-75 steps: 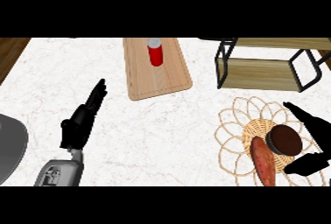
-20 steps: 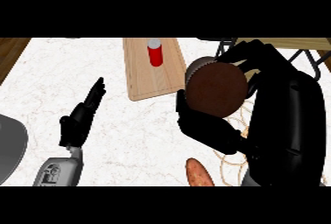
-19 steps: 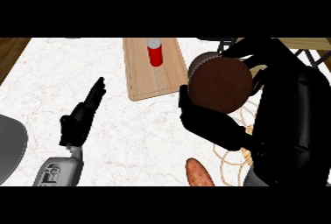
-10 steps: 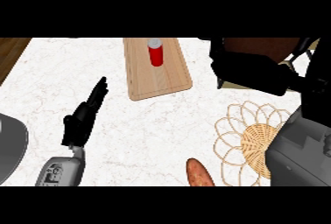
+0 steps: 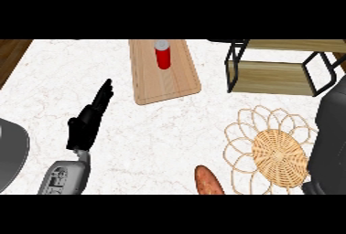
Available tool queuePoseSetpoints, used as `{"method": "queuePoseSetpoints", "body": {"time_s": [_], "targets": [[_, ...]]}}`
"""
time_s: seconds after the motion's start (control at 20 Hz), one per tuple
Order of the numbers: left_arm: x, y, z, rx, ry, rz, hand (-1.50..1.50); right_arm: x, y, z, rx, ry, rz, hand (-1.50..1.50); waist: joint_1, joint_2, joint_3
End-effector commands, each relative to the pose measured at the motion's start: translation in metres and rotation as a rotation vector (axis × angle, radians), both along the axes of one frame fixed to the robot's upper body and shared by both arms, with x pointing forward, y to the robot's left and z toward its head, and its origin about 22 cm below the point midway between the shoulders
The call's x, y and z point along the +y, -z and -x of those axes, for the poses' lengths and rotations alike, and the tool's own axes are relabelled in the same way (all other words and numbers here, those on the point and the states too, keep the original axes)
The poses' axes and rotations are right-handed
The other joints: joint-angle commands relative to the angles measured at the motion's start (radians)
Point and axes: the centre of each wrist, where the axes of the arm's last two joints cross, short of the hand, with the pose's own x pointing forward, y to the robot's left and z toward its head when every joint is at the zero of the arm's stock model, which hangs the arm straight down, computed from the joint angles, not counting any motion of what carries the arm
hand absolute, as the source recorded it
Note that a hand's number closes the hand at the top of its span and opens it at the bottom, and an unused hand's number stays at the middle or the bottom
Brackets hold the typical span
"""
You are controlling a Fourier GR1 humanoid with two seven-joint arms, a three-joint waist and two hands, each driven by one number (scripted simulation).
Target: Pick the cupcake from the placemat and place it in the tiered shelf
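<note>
Head view, near edge first. Left robot hand (image 5: 86, 124) well left of the placemat (image 5: 277, 155): open, fingers straight and together, pointing away from the robot, over bare worktop (image 5: 169, 132); its grey forearm (image 5: 64, 176) enters from the lower edge. Grey rounded object (image 5: 10, 153) further left still, cut off by the view's edge; cannot identify. Orange-brown elongated item (image 5: 208, 180) just beside the placemat's near-left rim, lying on the worktop, partly cut by the lower edge. Placemat: round, woven centre with a looped wire-like border, flat on the worktop. Right forearm (image 5: 331, 132) runs along the placemat's right side and overlaps its rim; the right robot hand is outside the view, so its state cannot be told. Cupcake: not visible on the placemat or anywhere else in this view; its location cannot be told. Beyond the placemat and to the left, a wooden cutting board (image 5: 169, 84) lies flat, with a red can (image 5: 162, 57) standing on its far half. Straight beyond the placemat, a narrow gap from it, the tiered shelf (image 5: 270, 77): black frame, wooden tiers, with part of the upper tier showing at the far edge.
</note>
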Motion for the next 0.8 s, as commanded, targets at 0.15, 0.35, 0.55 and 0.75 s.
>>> {"method": "queuePoseSetpoints", "body": {"time_s": [0.15, 0.35, 0.55, 0.75], "targets": [[-0.004, 0.000, 0.005, 0.012, 0.024, -0.010, 0.00, -0.020, -0.003, -0.031, 0.007, 0.068, 0.120, 1.50, 0.004, 0.002, 0.000], [-0.006, -0.004, 0.004, -0.005, 0.019, -0.006, 0.00, -0.040, 0.004, -0.058, -0.001, 0.060, 0.105, 1.50, 0.008, 0.003, 0.000], [-0.010, 0.004, 0.003, 0.012, 0.030, -0.002, 0.00, -0.058, 0.023, -0.078, 0.014, 0.123, 0.167, 1.50, 0.008, 0.005, 0.000], [-0.003, -0.003, -0.002, 0.003, 0.023, -0.006, 0.00, -0.063, 0.043, -0.090, -0.027, 0.046, 0.276, 1.50, 0.008, 0.005, 0.000]]}}
